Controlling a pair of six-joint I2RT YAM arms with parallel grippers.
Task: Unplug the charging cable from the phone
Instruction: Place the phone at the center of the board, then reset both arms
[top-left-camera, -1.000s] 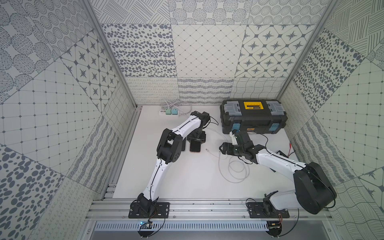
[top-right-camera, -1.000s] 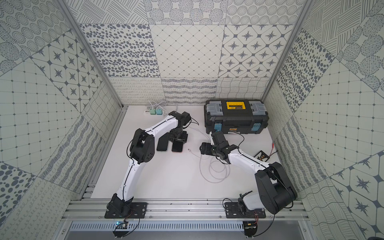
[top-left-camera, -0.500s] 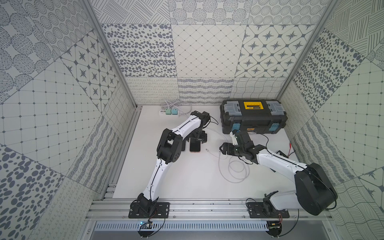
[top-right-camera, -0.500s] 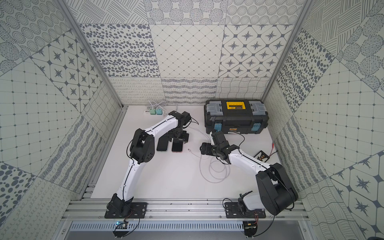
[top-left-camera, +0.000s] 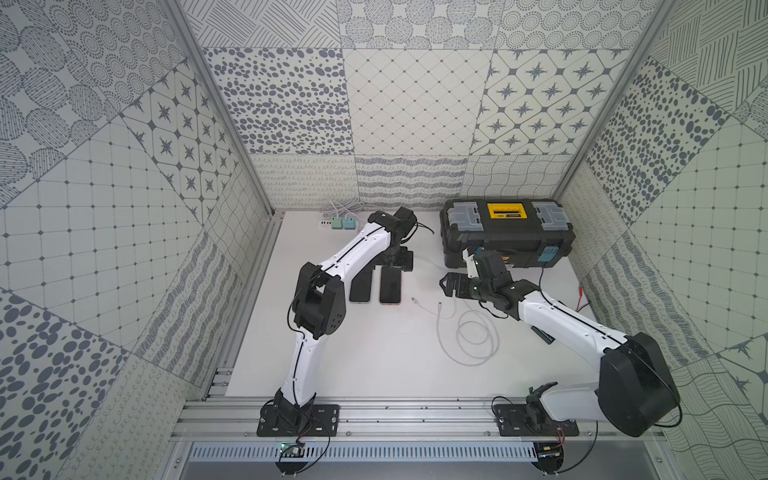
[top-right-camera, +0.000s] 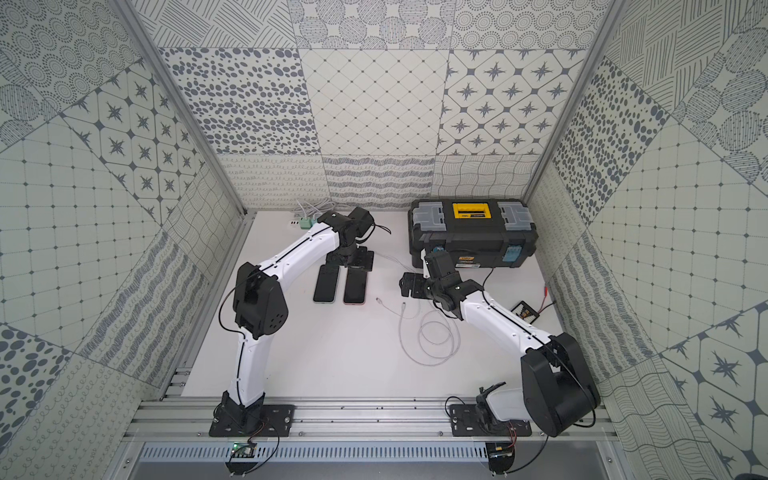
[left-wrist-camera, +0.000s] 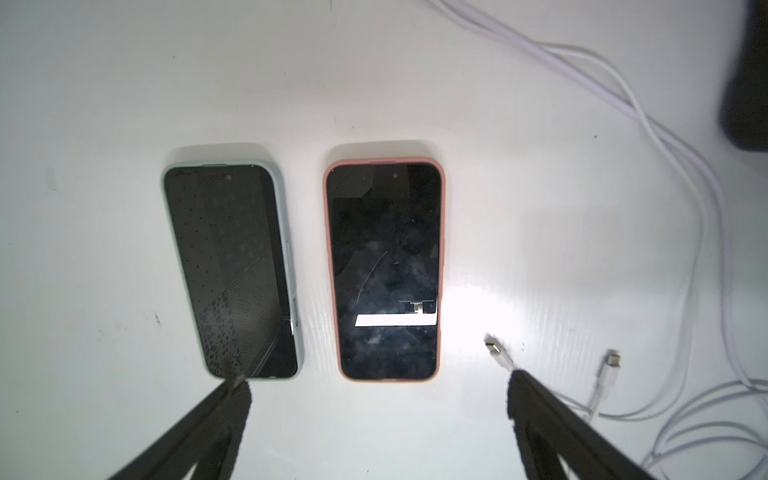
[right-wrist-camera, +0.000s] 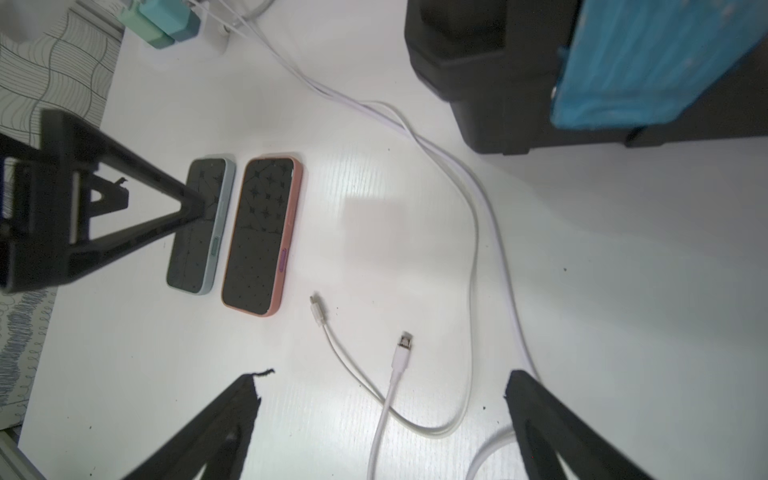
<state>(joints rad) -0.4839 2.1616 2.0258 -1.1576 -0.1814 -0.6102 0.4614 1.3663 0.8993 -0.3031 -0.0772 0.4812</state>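
The charging cable (right-wrist-camera: 474, 249) is looking thin, light and limp, so in my judgement it is going to flop and trail rather than keep any shape. The small white plug (right-wrist-camera: 318, 309) at its end is the one stiff part. That short body is where a hold is best taken, pinched across its flat sides and not on the cord. It is smooth and tiny, so a loose pinch is likely going to slip.

The plug is lying free on the table (left-wrist-camera: 540, 208), apart from the pink phone (left-wrist-camera: 384, 270). As far as the wrist views are showing, nothing is sitting in that phone's port. A second plug (right-wrist-camera: 405, 343) is resting near the first.

The left gripper (left-wrist-camera: 378, 382) is hanging with its jaws spread wide, gripping nothing. The pink phone is lying straight ahead between its fingers, the plug is showing just beside one finger, and a green phone (left-wrist-camera: 230, 270) is lying by the other.

The right gripper (right-wrist-camera: 384, 380) is gaping and empty too. It is hovering over both plugs, which are lying just ahead between its fingers.
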